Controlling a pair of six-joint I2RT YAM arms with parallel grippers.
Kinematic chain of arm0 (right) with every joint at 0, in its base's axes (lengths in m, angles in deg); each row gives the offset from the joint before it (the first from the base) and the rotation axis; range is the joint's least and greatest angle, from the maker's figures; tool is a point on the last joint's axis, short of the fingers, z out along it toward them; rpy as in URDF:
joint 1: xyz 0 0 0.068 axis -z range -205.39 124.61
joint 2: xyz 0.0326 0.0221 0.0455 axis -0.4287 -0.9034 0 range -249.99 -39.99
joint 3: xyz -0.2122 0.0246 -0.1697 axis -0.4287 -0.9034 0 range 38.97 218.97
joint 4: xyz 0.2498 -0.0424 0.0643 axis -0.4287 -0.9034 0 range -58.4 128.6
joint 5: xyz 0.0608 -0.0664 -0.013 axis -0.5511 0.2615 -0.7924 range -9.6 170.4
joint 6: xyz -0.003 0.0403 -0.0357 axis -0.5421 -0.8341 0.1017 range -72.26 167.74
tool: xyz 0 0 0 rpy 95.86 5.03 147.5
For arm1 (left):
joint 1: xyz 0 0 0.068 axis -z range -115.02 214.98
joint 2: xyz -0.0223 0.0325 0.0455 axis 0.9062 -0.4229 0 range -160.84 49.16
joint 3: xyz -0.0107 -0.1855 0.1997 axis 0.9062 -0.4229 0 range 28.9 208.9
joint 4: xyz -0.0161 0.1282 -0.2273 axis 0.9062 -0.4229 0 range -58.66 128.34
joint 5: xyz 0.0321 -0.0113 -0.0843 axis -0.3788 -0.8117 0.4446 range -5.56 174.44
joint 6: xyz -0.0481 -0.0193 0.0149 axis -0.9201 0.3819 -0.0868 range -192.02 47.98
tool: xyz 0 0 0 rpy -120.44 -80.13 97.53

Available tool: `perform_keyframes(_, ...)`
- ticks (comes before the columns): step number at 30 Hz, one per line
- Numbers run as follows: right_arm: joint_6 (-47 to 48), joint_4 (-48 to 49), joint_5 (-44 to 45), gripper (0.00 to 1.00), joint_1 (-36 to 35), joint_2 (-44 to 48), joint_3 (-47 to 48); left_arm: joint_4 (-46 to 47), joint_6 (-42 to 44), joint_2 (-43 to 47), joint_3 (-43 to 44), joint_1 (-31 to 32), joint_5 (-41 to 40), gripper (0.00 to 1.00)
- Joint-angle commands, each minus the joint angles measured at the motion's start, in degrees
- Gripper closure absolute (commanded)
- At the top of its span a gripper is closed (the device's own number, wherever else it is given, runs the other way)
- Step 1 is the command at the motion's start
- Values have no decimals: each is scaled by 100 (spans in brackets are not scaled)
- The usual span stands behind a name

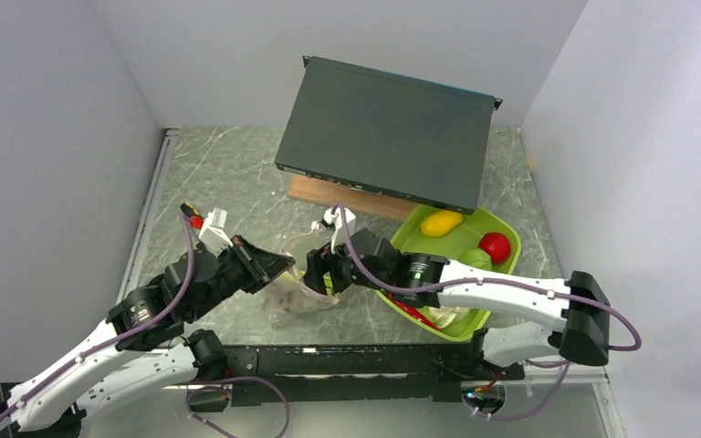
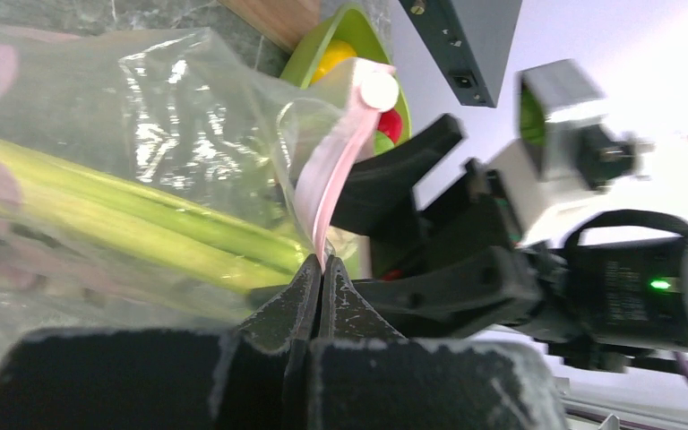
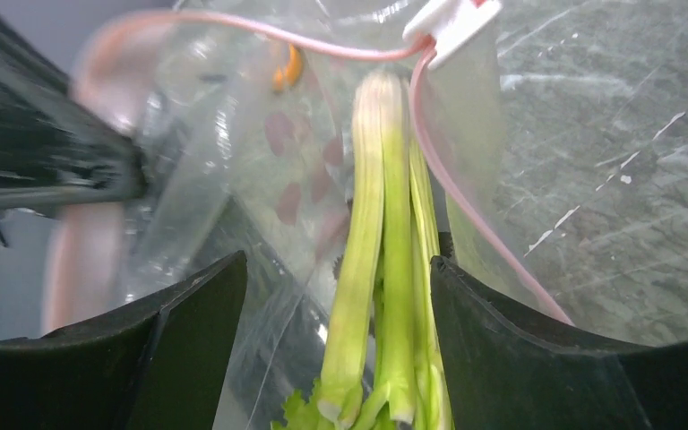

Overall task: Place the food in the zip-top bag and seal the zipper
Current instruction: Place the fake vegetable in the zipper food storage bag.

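Mostly saw the bag as a crumpled clear heap at lower centre of the top view, wedged between both grippers and half hidden by them. Found the left gripper clamped on the zipper, jaws pressed together, with the pink strip rising out of them toward a white slider at upper centre. Found the right gripper with jaws well apart and the stalks lying between them. Could not tell whether the right-hand finger touched them.

Traced the stalks up through the bag's mouth, tips under the pink loop and inside the plastic. Lost their lower ends at the bottom edge of the right wrist view. Could not make out anything else inside the bag, only pink dots and glare.

Noted the tray at right of the top view, partly covered by the right arm, holding yellow fruit, tomato and a sliver of cabbage. Glimpsed something red under that arm, too hidden to name. Noted a black box tilted on a board at upper centre.
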Motion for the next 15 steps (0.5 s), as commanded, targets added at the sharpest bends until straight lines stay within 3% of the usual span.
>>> perform_keyframes(1, -72, -987, -71, 23, -17, 403, 784, -156, -35, 2, 145, -22, -360, 100)
perform_keyframes(12, 155, -825, -222, 19, 0, 187, 1275, -120, 442, -359, 403, -22, -225, 100)
perform_keyframes(15, 179, -827, -118, 27, 4, -153, 1499, -174, 632, -528, 572, -22, -139, 100)
